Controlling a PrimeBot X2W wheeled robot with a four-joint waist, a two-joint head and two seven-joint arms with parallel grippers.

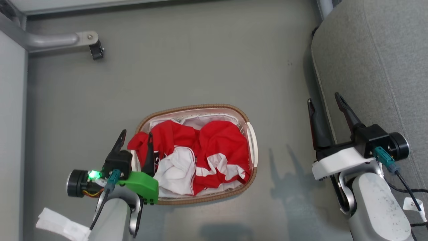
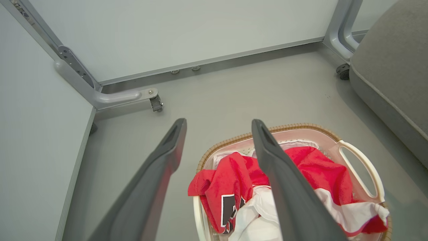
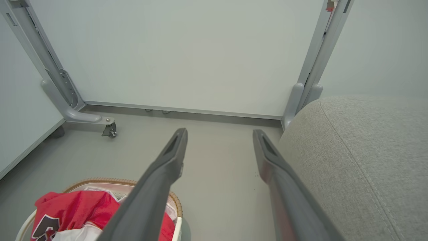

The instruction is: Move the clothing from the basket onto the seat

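Red and white jersey clothing [image 1: 204, 154] [image 2: 234, 187] [image 3: 70, 211] lies heaped in the oval white basket [image 1: 253, 147] [image 2: 359, 170] [image 3: 175, 204] with the brown rim, standing on the floor. A red fold hangs over the basket's left rim. My left gripper [image 1: 136, 138] [image 2: 219, 125] hovers open over that left edge, one finger above the red fold, nothing held. My right gripper [image 1: 324, 100] [image 3: 219, 134] is open and empty at the rounded edge of the grey seat [image 1: 378, 67] [image 2: 394, 67] [image 3: 361, 160], which stands right of the basket.
Grey floor [image 1: 187, 63] surrounds the basket. White panels on grey metal legs wall in the space; a caster foot [image 1: 95, 50] [image 2: 155, 102] [image 3: 110, 130] stands at the far left, another [image 2: 342, 72] by the seat's far corner. A black cable [image 1: 406, 190] runs over the seat.
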